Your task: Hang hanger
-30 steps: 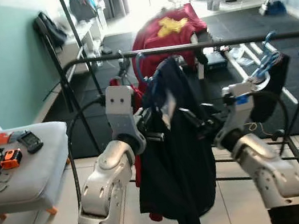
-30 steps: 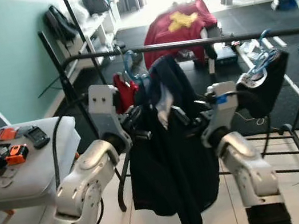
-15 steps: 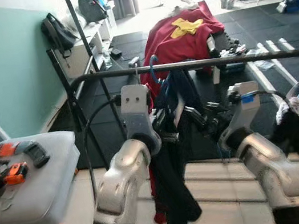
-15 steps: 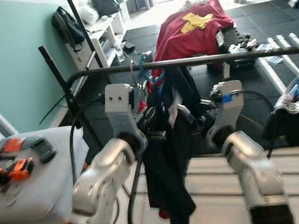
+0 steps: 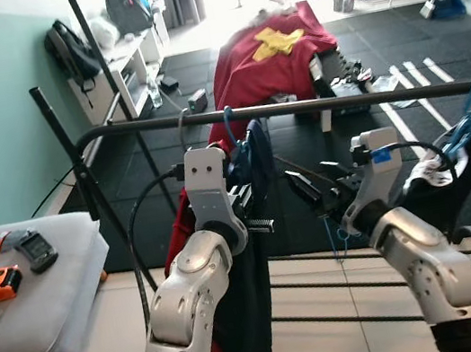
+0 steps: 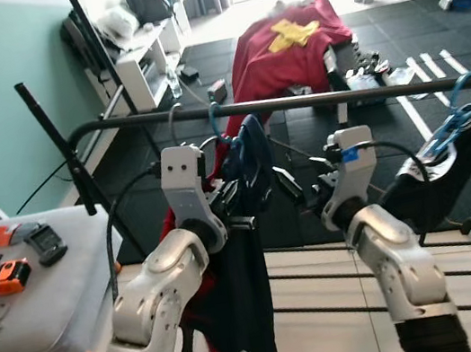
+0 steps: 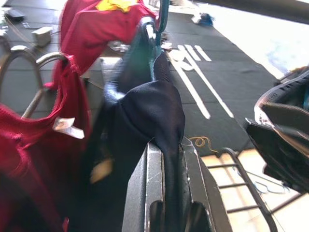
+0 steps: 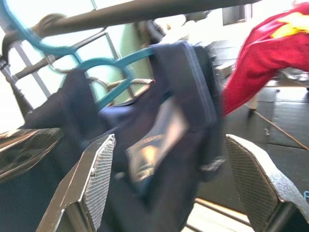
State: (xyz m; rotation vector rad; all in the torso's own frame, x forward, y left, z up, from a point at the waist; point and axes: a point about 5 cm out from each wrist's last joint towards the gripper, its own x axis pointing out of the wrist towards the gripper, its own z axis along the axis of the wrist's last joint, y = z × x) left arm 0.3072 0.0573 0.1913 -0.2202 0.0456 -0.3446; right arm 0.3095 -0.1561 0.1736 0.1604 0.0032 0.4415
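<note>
A teal hanger [image 8: 112, 72] carries a dark navy garment [image 5: 254, 291], and its hook [image 5: 228, 122] sits over the black rail [image 5: 359, 99]. My left gripper [image 5: 257, 209] is shut on a fold of the navy garment [image 7: 159, 111], just under the rail. To the right of the garment my right gripper [image 5: 310, 185] is open, its fingers [image 8: 99, 179] spread wide with cloth and hanger ahead of them and nothing between them. A red garment [image 7: 34, 140] on a wire hanger hangs right beside the navy one.
A black garment [image 5: 449, 166] on a blue hanger hangs further right on the rail. The rack's lower bars [image 5: 364, 285] cross below my grippers. A grey stool [image 5: 42, 297] with tools stands at the left. Red cloth [image 5: 265, 61] lies on furniture behind.
The camera has shifted. The navy garment, spread wide between both grippers a second ago, now hangs narrow by my left gripper, and my right gripper stands apart from it.
</note>
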